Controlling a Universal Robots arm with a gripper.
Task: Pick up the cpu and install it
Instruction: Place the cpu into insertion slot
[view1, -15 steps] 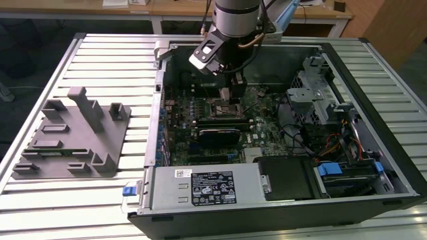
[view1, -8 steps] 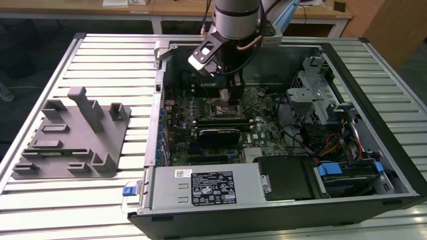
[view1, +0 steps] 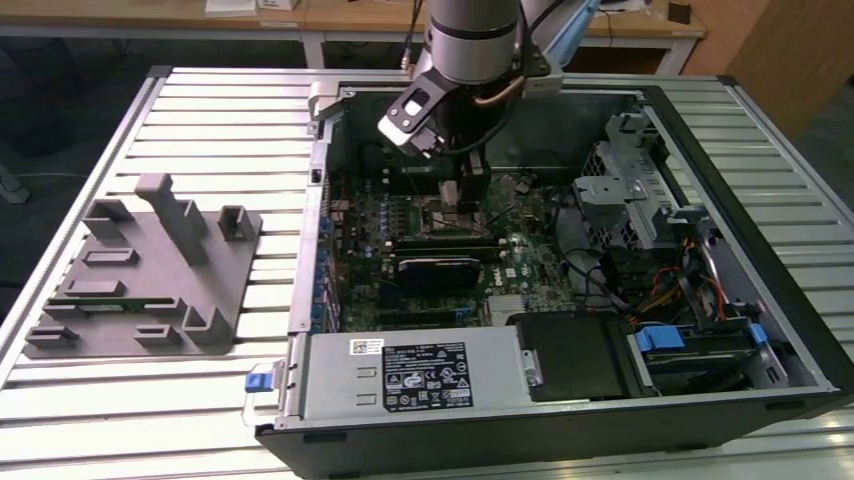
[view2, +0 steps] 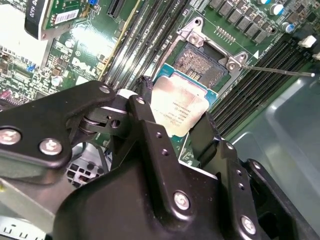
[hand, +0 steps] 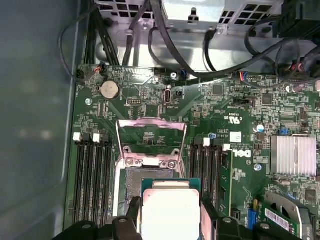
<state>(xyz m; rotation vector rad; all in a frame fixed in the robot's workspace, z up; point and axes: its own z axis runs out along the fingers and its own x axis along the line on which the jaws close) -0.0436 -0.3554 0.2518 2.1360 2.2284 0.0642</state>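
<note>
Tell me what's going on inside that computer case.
The robot arm's black claw is shut on the small flat square cpu with a silvery-white metal top, gripping opposite edges. It holds it over the open socket on the green motherboard inside the black computer case. The socket's metal load plate is flipped up and bare contacts show beside the chip, so it seems not seated yet.

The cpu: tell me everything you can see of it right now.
The cpu is a flat square chip with a silvery-white metal lid bearing faint print, and a thin, darker greenish rim. The gripper holds it by two opposite edges, lid up. It hangs partly over the open socket, whose load plate is raised. It is not yet seated.
</note>
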